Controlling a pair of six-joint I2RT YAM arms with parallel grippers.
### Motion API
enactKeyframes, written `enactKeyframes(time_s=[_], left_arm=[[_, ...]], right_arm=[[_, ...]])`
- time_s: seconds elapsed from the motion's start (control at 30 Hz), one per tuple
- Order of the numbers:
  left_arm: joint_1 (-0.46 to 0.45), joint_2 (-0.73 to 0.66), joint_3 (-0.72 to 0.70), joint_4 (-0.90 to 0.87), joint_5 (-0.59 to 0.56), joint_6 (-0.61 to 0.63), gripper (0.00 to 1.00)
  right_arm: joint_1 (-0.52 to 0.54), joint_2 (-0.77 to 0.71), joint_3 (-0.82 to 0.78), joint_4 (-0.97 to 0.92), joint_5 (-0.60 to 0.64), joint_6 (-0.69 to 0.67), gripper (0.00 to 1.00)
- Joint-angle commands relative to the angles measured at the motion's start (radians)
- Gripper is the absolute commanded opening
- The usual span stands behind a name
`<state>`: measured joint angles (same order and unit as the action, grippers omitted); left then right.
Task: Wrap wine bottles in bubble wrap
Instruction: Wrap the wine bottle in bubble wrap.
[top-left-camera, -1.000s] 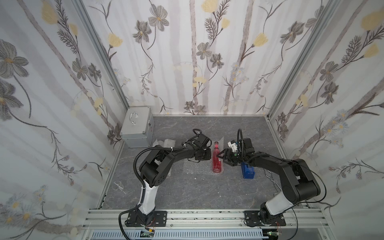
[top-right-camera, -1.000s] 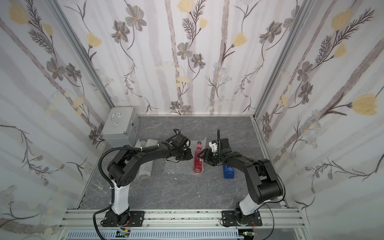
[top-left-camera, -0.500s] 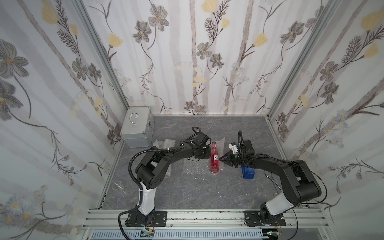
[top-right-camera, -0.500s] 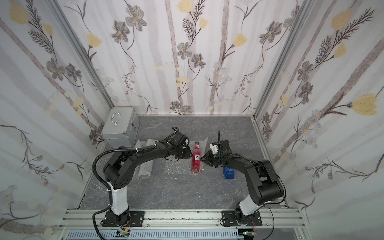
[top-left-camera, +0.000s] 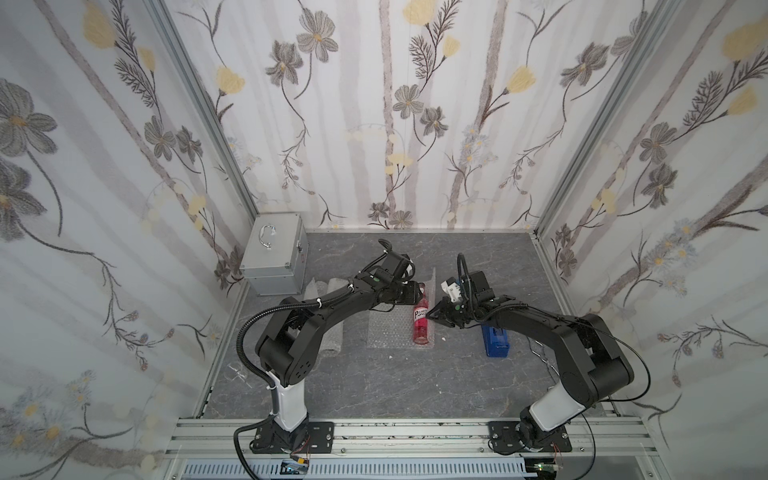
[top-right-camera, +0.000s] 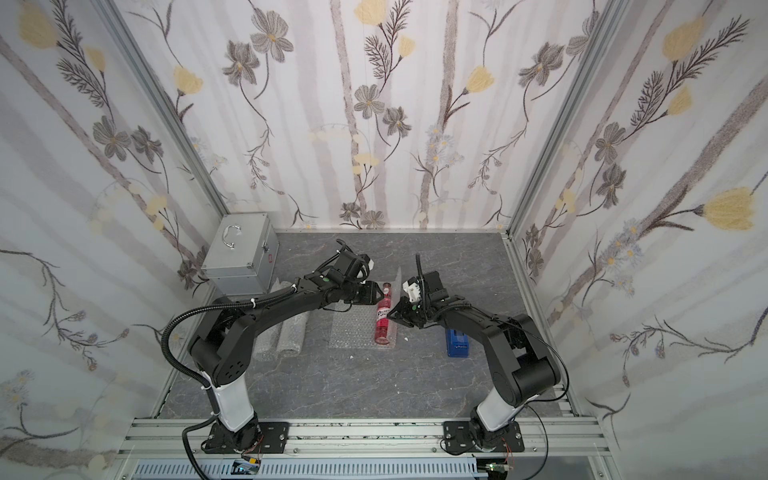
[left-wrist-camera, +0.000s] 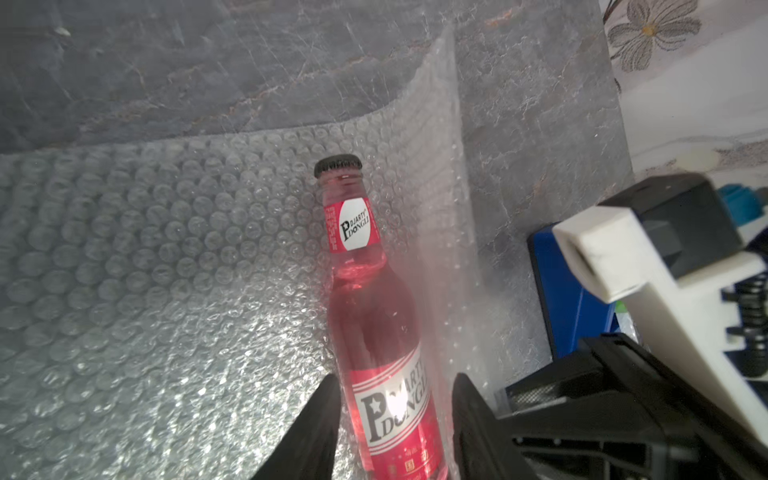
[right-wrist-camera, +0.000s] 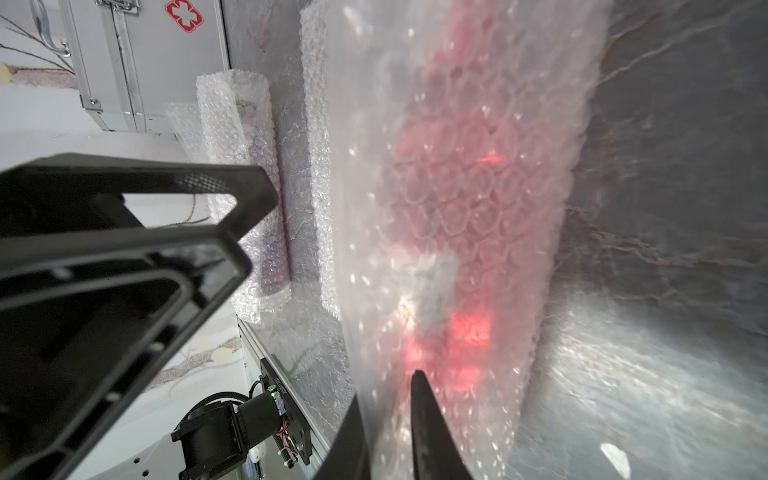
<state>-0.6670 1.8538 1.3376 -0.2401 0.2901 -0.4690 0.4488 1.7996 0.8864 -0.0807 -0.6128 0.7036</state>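
Where the grey surface spread under both arms, the silver case stood well away from the red-pink bottle, on the left arm's side toward the back wall. Under the bottle lay a bubble wrap sheet, mostly flat. The bottle rested on its side along the sheet's edge nearest the right arm, and that edge stood raised just beside the glass. Between the bottle and the case lay two wrapped rolls. A purple tint showed faintly through one in the right wrist view, so two bottles looked done. Beyond the raised edge from the bottle sat the blue tape dispenser. The left gripper hung part open above the bottle, not clamping it. The right gripper was pinched together on the raised edge. By my reading the third wrap had barely begun: folding over, rolling and probably taping remained.
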Motion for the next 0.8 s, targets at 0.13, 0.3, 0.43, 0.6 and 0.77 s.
enactKeyframes(time_s=[0.13, 0.3, 0.43, 0.6, 0.77], left_arm=[[0.004, 0.016, -0.019, 0.045, 0.056, -0.008, 0.47], [0.006, 0.023, -0.06, 0.066, 0.073, -0.028, 0.45], [0.012, 0.031, -0.086, 0.095, 0.097, -0.047, 0.42], [0.014, 0.045, -0.092, 0.115, 0.121, -0.073, 0.38], [0.015, 0.058, -0.105, 0.125, 0.123, -0.093, 0.33]], right_arm=[[0.043, 0.064, 0.054, -0.001, 0.01, -0.004, 0.31], [0.056, 0.079, 0.054, 0.004, 0.012, -0.001, 0.34], [0.067, 0.095, 0.058, 0.013, 0.011, 0.006, 0.34], [0.088, 0.106, 0.082, 0.012, 0.009, 0.006, 0.34], [0.093, 0.104, 0.1, 0.001, 0.008, 0.002, 0.34]])
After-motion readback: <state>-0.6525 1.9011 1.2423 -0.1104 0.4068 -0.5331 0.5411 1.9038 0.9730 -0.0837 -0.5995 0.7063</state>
